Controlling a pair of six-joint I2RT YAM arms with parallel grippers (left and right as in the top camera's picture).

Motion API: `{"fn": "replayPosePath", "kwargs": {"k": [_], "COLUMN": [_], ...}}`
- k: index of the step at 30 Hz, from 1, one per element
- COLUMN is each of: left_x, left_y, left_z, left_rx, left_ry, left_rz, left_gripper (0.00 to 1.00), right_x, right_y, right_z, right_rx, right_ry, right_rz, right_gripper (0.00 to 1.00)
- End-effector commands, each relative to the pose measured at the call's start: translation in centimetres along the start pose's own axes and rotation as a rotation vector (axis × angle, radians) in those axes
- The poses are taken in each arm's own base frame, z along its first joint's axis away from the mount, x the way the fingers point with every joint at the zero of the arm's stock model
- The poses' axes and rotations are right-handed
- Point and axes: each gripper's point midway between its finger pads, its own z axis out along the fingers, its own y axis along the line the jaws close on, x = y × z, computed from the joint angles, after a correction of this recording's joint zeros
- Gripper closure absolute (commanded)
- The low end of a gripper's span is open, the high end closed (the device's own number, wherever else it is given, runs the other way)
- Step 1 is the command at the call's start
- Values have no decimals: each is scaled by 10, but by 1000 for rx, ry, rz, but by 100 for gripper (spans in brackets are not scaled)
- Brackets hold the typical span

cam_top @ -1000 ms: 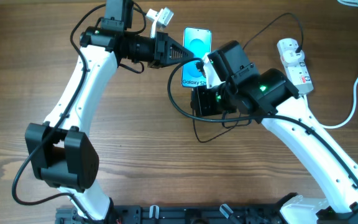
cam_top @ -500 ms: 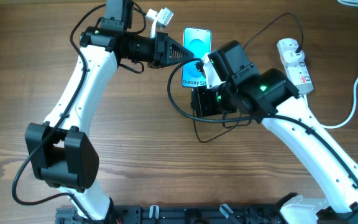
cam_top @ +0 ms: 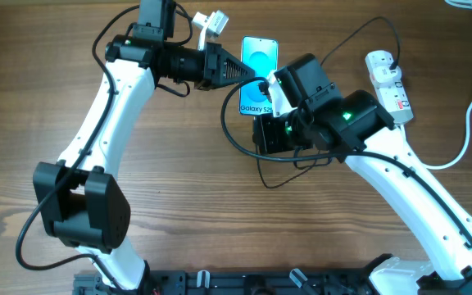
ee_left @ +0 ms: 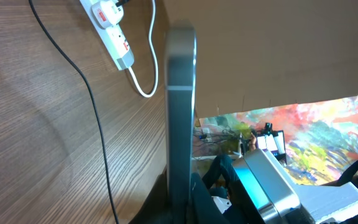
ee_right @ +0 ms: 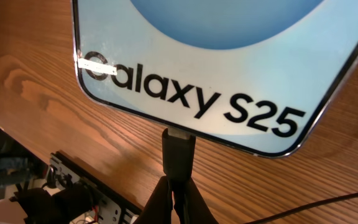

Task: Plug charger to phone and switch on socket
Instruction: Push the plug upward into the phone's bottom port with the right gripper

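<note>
Wood-grain counter point(cam_top: 179, 205), upper centre: phone point(cam_top: 260, 53) is pinched by the left end effector point(cam_top: 251, 76). By the right end effector point(ee_right: 178, 198) the charger plug point(ee_right: 178, 149) is pinched, tip against the phone's lower edge; seating depth cannot be told. Risk judged: an off-axis push could bend the plug or slide the phone. Wrists are crowded together; socket point(cam_top: 389, 82) lies well apart rightward, open counter nearer.

desk: brown wood-grain top point(cam_top: 179, 188), the grain running across the overhead view.
white piece: small white plastic part point(cam_top: 212, 22) near the desk's far edge; whether it rests on the desk cannot be told.
black rail: dark bar point(cam_top: 220, 283) along the desk's near edge.
brown panel: plain flat board point(ee_left: 278, 50) behind the desk.
backdrop: red, yellow and blue patches point(ee_left: 316, 124) below that panel.
</note>
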Motion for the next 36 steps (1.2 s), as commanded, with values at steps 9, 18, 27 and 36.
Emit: {"fn": "replayPosePath", "kwargs": {"k": [9,18,27,36], "left_x": [2,3,5,8], "left_y": [-6,-6,-6,-5], "left_z": [1,1,1,1], "left_rx": [24,25,23,21], "left_ry": [10,12,18,26], "left_rz": [27,23,6,-16], "left_gripper": [96,96,96,96], "right_x": [-15,-20,-33,-48], "right_y": [-4,-2,-1,-5], "right_z": [-3,-3,-5,-10], "right_rx": [19,12,-1,-7], "right_ry": [-50,-67,-119,-171], "right_rz": [-6,-2,-1,-23], "right_gripper": [96,96,96,96]}}
